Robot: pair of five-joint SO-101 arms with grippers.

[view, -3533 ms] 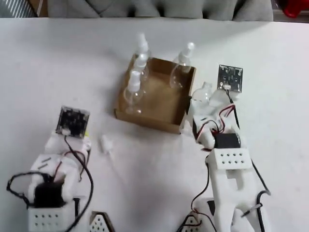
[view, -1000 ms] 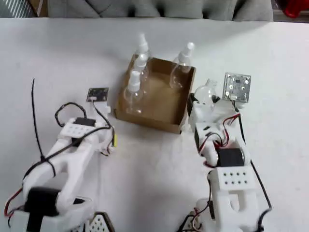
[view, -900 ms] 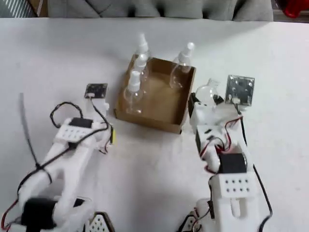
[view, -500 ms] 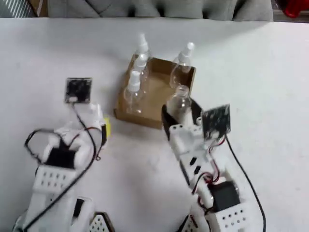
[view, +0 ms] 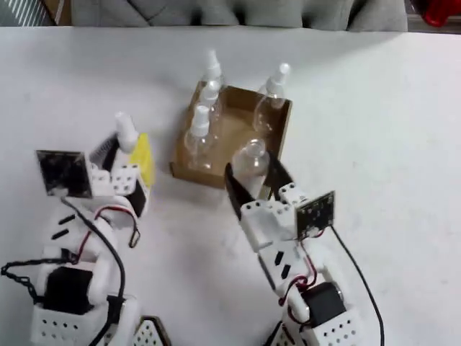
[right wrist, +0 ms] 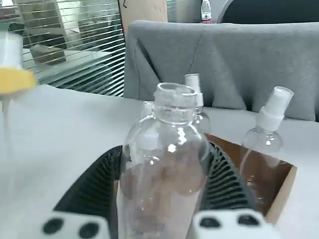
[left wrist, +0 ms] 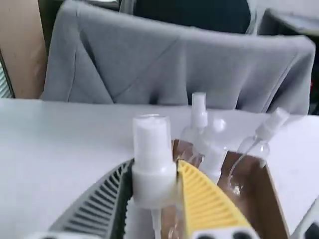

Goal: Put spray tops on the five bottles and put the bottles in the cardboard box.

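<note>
High view looks down on a white worktop (view: pixel 360 86) with a shallow brown cardboard box (view: pixel 198 173) near its middle. At least three clear plastic bottles with white spray tops (view: pixel 198 133) stand upright inside the box, along its far and left sides; whether a fourth stands among them is hard to tell.

The left gripper (view: pixel 130 140), yellow on one side and grey ribbed on the other, is clamped on a loose white spray top (view: pixel 124 128). It holds the top upright, nozzle cap upward, above the worktop to the left of the box and apart from it. In the left wrist view a thin dip tube hangs down from the top between the two ribbed sides.

The right gripper (view: pixel 253 173), with black ribbed sides, is closed around a clear round-shouldered plastic bottle with a bare, open neck (view: pixel 250 155). This bottle stands upright in the grip at the near right part of the box, over its front edge in the high view; whether its base rests on anything cannot be told. The right wrist view shows its threaded neck uncapped, with the topped bottles in the box behind it.

A grey upholstered seat back (left wrist: pixel 174 64) runs along the far side of the worktop.
</note>
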